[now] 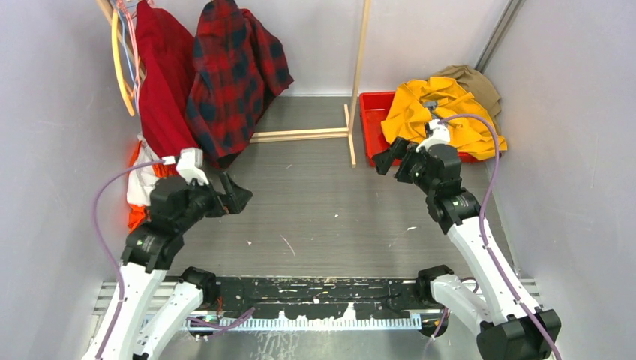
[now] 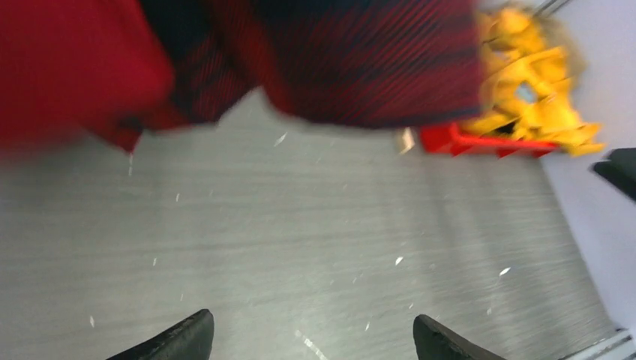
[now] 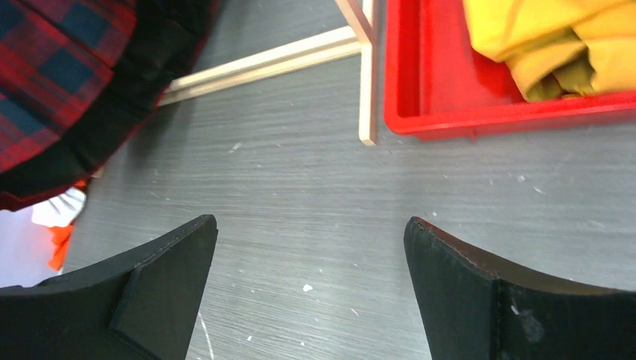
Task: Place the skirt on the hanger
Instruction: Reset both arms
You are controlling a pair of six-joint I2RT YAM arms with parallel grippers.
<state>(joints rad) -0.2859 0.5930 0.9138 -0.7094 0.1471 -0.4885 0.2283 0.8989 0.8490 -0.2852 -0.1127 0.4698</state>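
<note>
The bright-red skirt point(image 1: 161, 82) hangs at the back left from the top of a wooden rack, beside a red-and-black plaid shirt point(image 1: 232, 75). In the blurred left wrist view the skirt point(image 2: 67, 67) fills the upper left. I cannot make out the hanger; thin coloured hangers point(image 1: 120, 52) bunch by the skirt's top edge. My left gripper point(image 1: 236, 196) hovers just below and right of the skirt's hem, open and holding nothing point(image 2: 311, 322). Above the table's middle right, my right gripper point(image 1: 390, 157) is open and holds nothing too point(image 3: 311, 225).
A red bin point(image 1: 373, 124) at the back right holds a yellow garment point(image 1: 442, 112) and a tan one point(image 1: 472, 81). The rack's wooden base bars point(image 1: 300, 135) lie on the table. White and orange fabric point(image 1: 139, 187) sits at the left wall.
</note>
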